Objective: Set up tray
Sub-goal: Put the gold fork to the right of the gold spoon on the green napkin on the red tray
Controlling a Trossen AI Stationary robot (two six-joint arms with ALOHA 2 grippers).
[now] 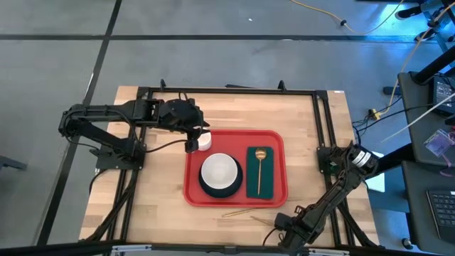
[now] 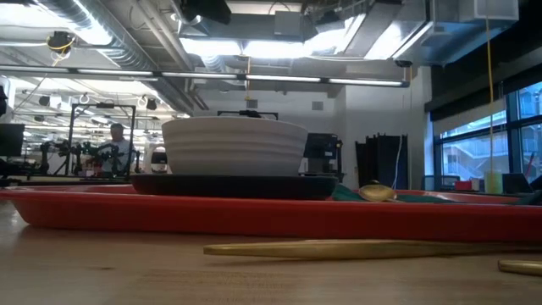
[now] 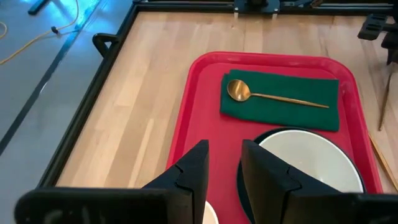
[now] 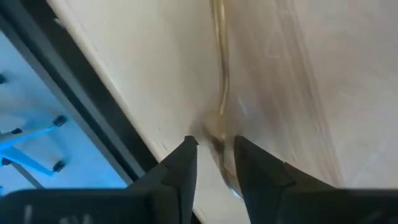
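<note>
The red tray lies at the table's middle. On it a white bowl sits on a dark plate. Beside them a gold spoon lies on a green napkin. A small white cup stands in the tray's far left corner. My left gripper hovers barely open right beside it. A long gold utensil lies on the wood near the tray's near edge. My right gripper is open, its fingers on either side of the utensil's end.
A black frame runs along the table's far, left and right sides. The table's near edge lies close behind my right gripper. Bare wood shows to the left of the tray. Cables and equipment stand off the table to the right.
</note>
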